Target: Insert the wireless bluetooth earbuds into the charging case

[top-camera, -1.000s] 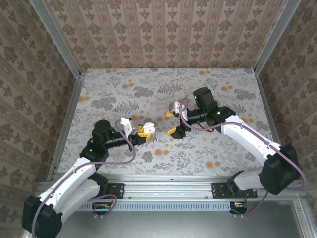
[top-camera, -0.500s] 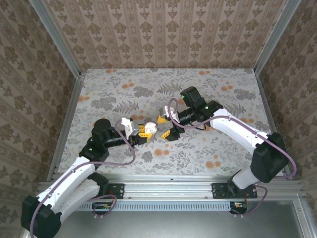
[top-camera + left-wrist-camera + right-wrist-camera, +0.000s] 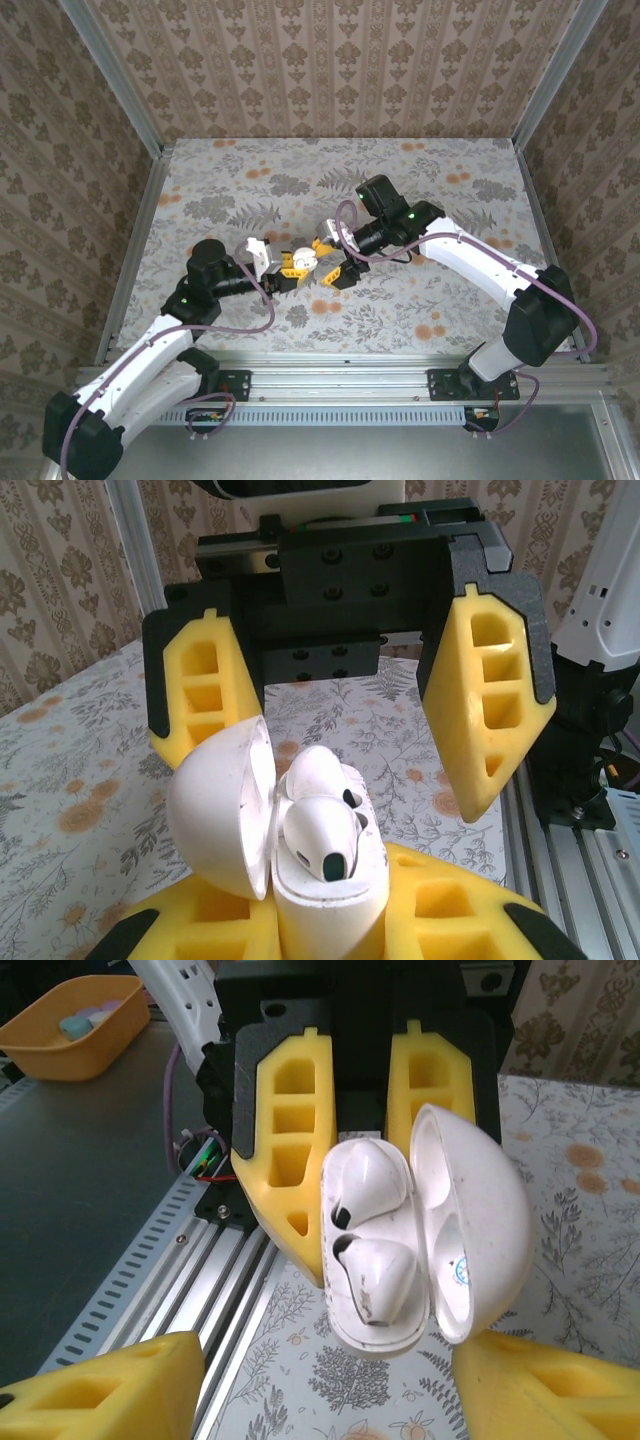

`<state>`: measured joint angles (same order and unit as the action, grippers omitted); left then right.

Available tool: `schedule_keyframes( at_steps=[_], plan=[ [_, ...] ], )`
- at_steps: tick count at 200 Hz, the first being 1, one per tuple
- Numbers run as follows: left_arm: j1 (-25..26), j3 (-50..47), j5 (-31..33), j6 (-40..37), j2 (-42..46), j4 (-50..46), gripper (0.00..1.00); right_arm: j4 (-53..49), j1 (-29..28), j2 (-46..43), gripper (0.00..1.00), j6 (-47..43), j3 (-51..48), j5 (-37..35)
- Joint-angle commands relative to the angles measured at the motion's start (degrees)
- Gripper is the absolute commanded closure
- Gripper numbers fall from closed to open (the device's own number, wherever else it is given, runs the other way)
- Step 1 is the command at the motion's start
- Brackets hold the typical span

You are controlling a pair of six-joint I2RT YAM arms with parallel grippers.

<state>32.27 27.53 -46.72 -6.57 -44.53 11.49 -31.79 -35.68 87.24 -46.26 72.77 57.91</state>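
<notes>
The white charging case stands upright with its lid swung open, and my left gripper is shut on its body. Two white earbuds sit in its sockets, one nearer the left wrist camera and one behind it. The right wrist view shows the same earbuds and the lid. My right gripper is open, its yellow fingers standing either side of the case and one finger close under the lid.
The floral tabletop is boxed in by patterned walls on three sides. An aluminium rail runs along the near edge. Off the table, an orange bin holds small items.
My right arm has swung left, bringing its gripper up to the case, and its jaws have narrowed. The left gripper and the case have stayed in place.
</notes>
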Motion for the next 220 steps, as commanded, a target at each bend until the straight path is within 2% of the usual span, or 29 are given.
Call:
schedule_keyframes(
  at_steps=[1,39,71,113,138,181,220],
  plan=[
    [0.34,2.05,-0.28,-1.69,-0.02,-1.26,0.86,-1.14,-0.22,-0.39,0.35,-1.42,2.1,3.33],
    [0.34,2.16,0.57,-2.21,-0.03,-1.64,0.86,-0.27,0.08,-3.15,0.4,-1.55,1.16,3.51],
    [0.34,2.18,0.97,-2.35,-0.02,-1.64,0.86,-0.11,0.59,-6.29,0.47,-1.35,-0.74,3.78],
    [0.34,2.27,0.52,-2.17,-0.16,-1.25,0.86,1.56,1.31,-9.17,0.47,-0.15,-3.57,0.5],
    [0.42,2.44,-0.4,-2.12,-0.72,-0.74,0.86,5.97,1.27,-8.91,0.46,1.48,-4.17,-3.8],
    [0.51,2.33,-0.77,-1.87,-1.02,-0.13,0.86,7.97,0.81,-5.4,0.46,1.97,-2.28,-3.69],
    [0.69,2.19,-0.65,-1.92,-0.92,-0.12,0.86,5.66,-0.74,-3.16,0.49,-0.21,-0.49,-2.87]
  ],
)
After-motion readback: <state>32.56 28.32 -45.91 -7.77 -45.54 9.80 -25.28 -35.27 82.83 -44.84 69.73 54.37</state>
